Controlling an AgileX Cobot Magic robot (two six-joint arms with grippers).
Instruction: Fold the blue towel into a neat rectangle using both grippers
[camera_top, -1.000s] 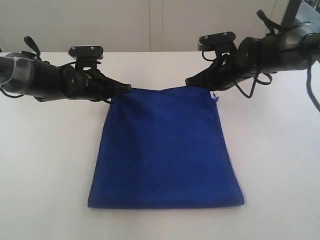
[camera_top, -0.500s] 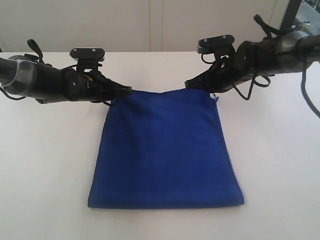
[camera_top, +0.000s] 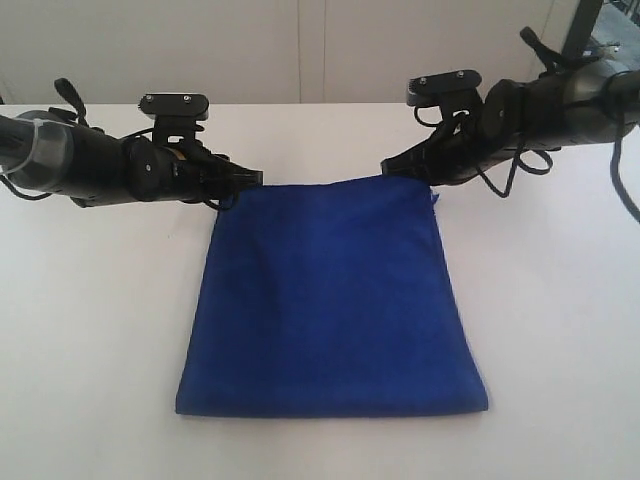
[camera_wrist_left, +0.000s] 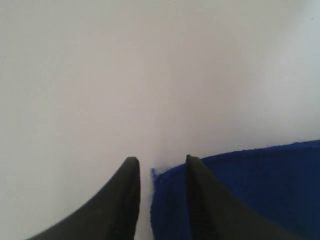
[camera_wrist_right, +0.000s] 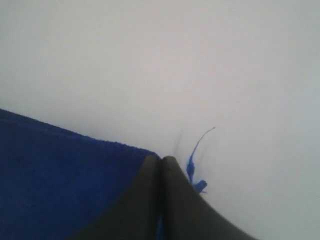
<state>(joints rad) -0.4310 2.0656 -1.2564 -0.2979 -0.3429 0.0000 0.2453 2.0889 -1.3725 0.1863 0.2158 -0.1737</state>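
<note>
At the blue towel's far left corner, the left claw is being held spread, nothing gripped, the corner lying just beside one finger. The towel is being borne flat by the white desk. Its far right corner is being pinched by the right claw, fingers pressed together, beside a thread loop.

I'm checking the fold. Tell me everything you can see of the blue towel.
The blue towel is deep royal blue, soft and fuzzy-looking, lying flat as a near rectangle on the white table. A small thread loop sticks out at its far right corner, where the shut right hand pinches it. The open left hand straddles the far left corner.
</note>
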